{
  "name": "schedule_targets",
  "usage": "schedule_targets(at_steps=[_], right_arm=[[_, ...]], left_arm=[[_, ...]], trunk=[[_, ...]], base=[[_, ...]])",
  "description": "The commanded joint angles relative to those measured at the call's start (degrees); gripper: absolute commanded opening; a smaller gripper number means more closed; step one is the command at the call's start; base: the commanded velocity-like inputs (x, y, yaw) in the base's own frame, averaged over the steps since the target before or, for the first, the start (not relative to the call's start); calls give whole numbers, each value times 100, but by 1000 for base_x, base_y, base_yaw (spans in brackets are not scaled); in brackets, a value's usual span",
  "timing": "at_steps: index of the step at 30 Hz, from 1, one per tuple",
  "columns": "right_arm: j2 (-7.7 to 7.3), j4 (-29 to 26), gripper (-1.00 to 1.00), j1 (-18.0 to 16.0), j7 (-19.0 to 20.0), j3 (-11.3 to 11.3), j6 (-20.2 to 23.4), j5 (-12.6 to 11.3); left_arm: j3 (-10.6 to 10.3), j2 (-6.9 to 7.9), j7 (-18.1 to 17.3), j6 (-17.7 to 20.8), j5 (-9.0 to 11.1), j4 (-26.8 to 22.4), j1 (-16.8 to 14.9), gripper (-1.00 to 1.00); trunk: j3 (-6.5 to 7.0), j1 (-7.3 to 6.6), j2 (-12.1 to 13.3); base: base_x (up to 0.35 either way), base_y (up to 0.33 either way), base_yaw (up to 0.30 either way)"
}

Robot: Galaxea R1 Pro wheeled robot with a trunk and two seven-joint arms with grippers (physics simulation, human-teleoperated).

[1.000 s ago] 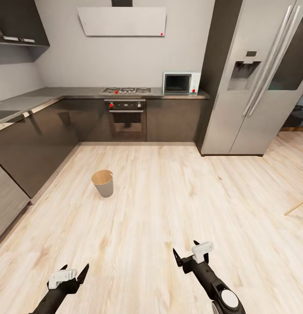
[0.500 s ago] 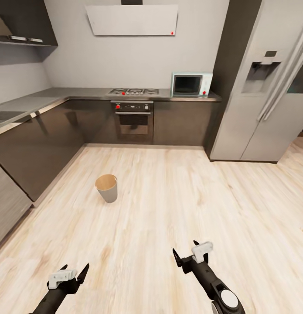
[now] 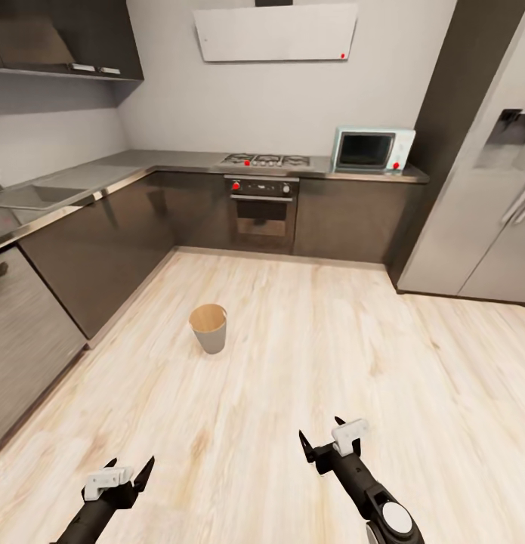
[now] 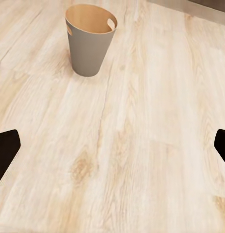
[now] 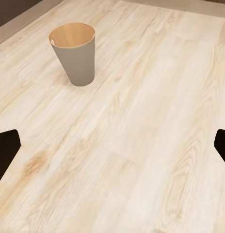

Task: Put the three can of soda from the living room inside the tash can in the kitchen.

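Ahead, the tash can (image 3: 208, 329) stands upright on the pale, long-grained wood floor (image 3: 307, 378) of the kitchen, a smooth grey tapered bin with a round rim and a warm brown inside; the left wrist view shows a small cut-out handle near its rim (image 4: 90, 39), and the right wrist view shows it from a little further off (image 5: 74, 53). Behind it run glossy dark brown cabinets (image 3: 96, 242) under a flat grey worktop (image 3: 103, 170), with a built-in oven (image 3: 262, 211) below a gas hob (image 3: 266, 160), a boxy pale-blue microwave (image 3: 372, 149) and a brushed-steel fridge (image 3: 481, 204) at the right.

Both grippers hang low over bare floor, well apart from the bin. The left gripper (image 3: 130, 472) has its black pointed fingers spread wide with nothing between them, and the right gripper (image 3: 322, 437) is likewise wide open and holds nothing; in each wrist view only dark fingertips (image 4: 6, 153) (image 5: 6, 148) show at the edges.

Against the earlier head views the whole scene has slid rightward, so the camera has turned left; more of the left-hand cabinets now shows, and the bin sits nearer the middle
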Motion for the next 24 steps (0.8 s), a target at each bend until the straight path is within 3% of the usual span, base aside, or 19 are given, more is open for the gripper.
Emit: schedule_targets(at_steps=[1, 9, 24], right_arm=[[0, 0, 100, 0, 0, 0, -1, 0], [2, 0, 100, 0, 3, 0, -8, 0], [-1, 0, 100, 0, 6, -2, -30, 18]], left_arm=[[-2, 0, 1, 0, 0, 0, 0, 100], [0, 0, -3, 0, 0, 0, 0, 100], [1, -6, 1, 0, 2, 0, 0, 100]], trunk=[[0, 0, 0], [0, 0, 0], [0, 0, 0]], base=[[169, 0, 236], [159, 0, 189], [151, 0, 15]])
